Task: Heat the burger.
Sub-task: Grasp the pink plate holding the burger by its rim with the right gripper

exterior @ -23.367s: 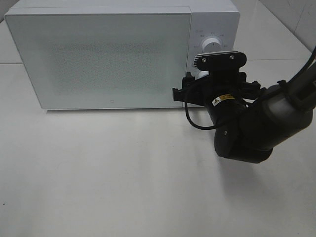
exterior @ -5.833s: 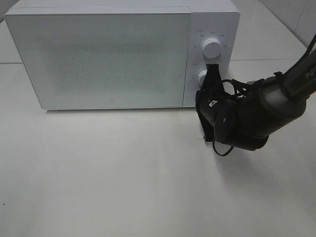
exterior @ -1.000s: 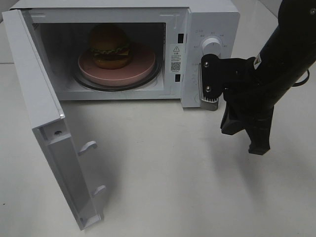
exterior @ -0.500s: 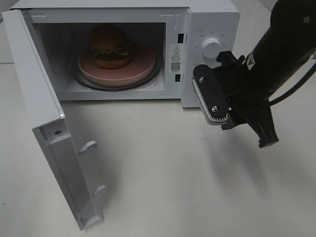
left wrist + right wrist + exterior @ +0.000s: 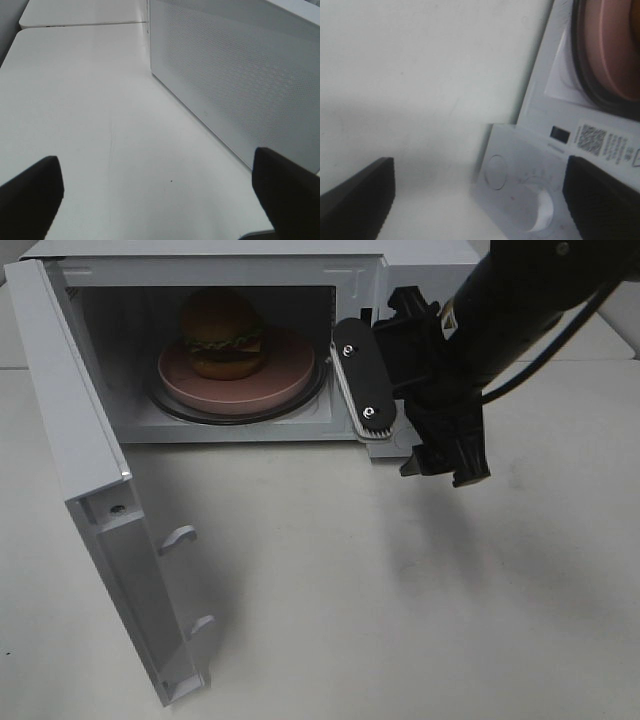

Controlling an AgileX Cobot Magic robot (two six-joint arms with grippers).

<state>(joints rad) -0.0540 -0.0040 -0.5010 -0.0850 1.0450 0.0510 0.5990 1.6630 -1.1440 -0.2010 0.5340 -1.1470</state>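
Two end effectors on this rig, both spread wide with nothing between the jaws. Right end effector [image 5: 477, 175] hovering just in front of the microwave [image 5: 250, 262], right at its control panel [image 5: 510, 165] and close to the round white dial [image 5: 540, 207]. One finger [image 5: 362, 380], dark with a pale ribbed edge, angled toward the cavity opening. Left end effector [image 5: 157, 192] sitting low over the surface [image 5: 75, 100] on the outer side of the microwave door [image 5: 90, 480], facing its perforated panel. Maybe parked clear of the swing, maybe lined up for a push. Can't say which.

Burger [image 5: 222, 333] already deep inside the microwave, off centre on a pink plate [image 5: 290, 370], toward the hinge side. Plate resting on the turntable with the dark ring [image 5: 165, 402]. Sensible setup for reaching in: food in, door swung wide out from the front. Guessing next up is reaching into the cavity to the plate and burger.

Materials and shapes:
- **Burger:** glossy golden-brown bun, ruffled green lettuce, yellow cheese edge, dark patty. Tall, soft and stacked, so likely to topple if bumped.
- **Plate:** smooth, round, shallow-rimmed, wider than the burger.
- **Microwave:** white and boxy with hard smooth panels. Two hooked latch tabs [image 5: 178, 537] sticking out of the door edge.
- **Surface:** plain white and flat, with a faint line and a speck or two.
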